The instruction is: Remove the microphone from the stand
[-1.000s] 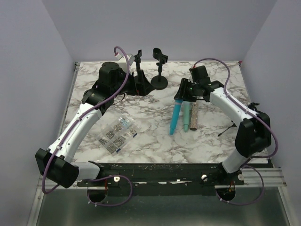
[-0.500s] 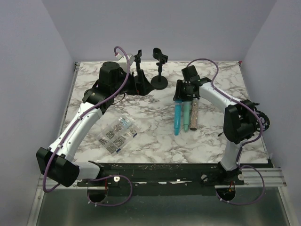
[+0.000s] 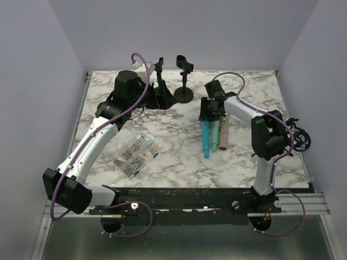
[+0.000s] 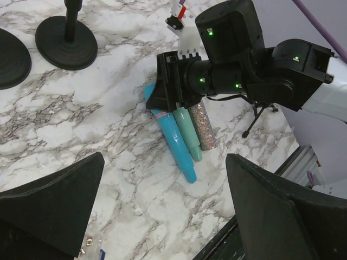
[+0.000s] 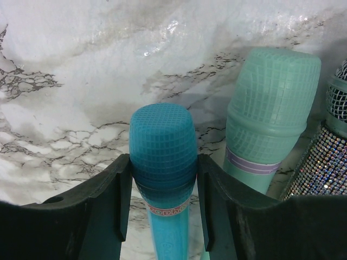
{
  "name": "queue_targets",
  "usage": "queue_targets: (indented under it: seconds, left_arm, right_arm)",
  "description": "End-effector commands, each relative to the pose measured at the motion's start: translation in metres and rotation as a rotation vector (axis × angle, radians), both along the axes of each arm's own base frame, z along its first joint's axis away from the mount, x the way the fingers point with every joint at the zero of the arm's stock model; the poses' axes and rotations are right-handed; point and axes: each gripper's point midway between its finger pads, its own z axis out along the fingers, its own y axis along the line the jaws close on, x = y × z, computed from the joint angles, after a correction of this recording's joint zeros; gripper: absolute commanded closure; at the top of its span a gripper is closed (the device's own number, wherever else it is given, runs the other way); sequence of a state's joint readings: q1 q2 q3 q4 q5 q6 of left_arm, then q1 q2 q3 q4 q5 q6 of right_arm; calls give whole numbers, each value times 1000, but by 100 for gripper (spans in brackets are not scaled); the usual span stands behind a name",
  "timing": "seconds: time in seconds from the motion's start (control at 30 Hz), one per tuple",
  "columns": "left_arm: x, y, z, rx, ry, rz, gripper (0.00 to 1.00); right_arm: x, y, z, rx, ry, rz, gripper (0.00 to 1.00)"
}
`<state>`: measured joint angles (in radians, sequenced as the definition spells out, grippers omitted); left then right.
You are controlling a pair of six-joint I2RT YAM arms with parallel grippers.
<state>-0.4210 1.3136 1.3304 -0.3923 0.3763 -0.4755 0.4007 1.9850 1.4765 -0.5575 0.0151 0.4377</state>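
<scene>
Near the middle, the left gripper [image 3: 157, 96] hangs with jaws spread wide, grasping nothing, probably waiting by the stand [image 3: 184, 93] just to its right, whose clip sits empty. Farther right, the right gripper [image 5: 162, 162] clamps the head of the blue microphone [image 5: 162, 135], already off the stand, apparently to lay it on the table [image 3: 244, 157] alongside a green microphone [image 5: 271, 108] and a glittery microphone [image 5: 320, 162].
</scene>
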Motion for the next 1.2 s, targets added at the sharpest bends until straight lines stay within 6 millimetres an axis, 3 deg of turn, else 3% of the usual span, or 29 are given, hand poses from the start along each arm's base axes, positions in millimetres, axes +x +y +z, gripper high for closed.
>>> queue_targets:
  seconds: [0.0, 0.23, 0.43, 0.7, 1.0, 1.17]
  left_arm:
    - [1, -1, 7, -18, -10, -14, 2]
    - [1, -1, 8, -21, -9, -16, 1]
    - [0, -1, 9, -24, -14, -17, 2]
    - [-1, -1, 11, -27, -17, -17, 1]
    - [-2, 0, 13, -29, -23, -16, 1]
    - [-3, 0, 15, -34, -27, -18, 2]
  right_arm:
    - [11, 5, -4, -5, -31, 1, 80]
    - [9, 3, -12, -15, -15, -6, 67]
    - [6, -4, -17, -48, -2, -21, 61]
    - [5, 0, -10, -36, -12, -1, 47]
    - [9, 8, 24, -20, -64, 22, 37]
    - [7, 13, 70, 20, -134, 33, 37]
